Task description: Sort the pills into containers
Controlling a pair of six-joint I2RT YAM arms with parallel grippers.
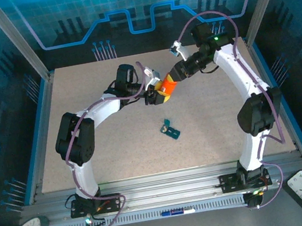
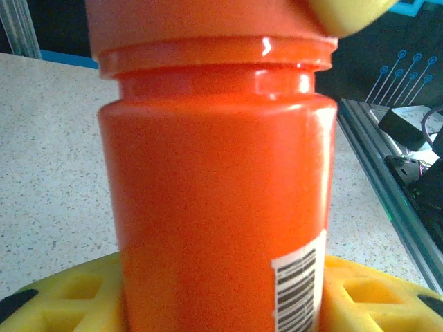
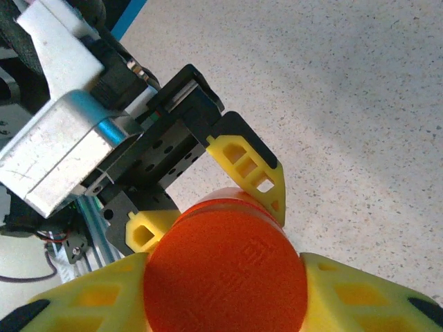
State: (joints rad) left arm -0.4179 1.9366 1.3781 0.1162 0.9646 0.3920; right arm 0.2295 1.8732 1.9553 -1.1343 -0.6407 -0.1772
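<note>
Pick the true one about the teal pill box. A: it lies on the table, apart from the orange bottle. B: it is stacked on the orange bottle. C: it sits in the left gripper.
A: the pill box lies on the table, well clear of the orange bottle.

No words or numbers are legible; the bottle (image 2: 214, 194) bears a barcode label (image 2: 299, 287), digits unreadable.

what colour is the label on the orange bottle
White label with black barcode bars on the orange bottle; best in left wrist view.
</note>
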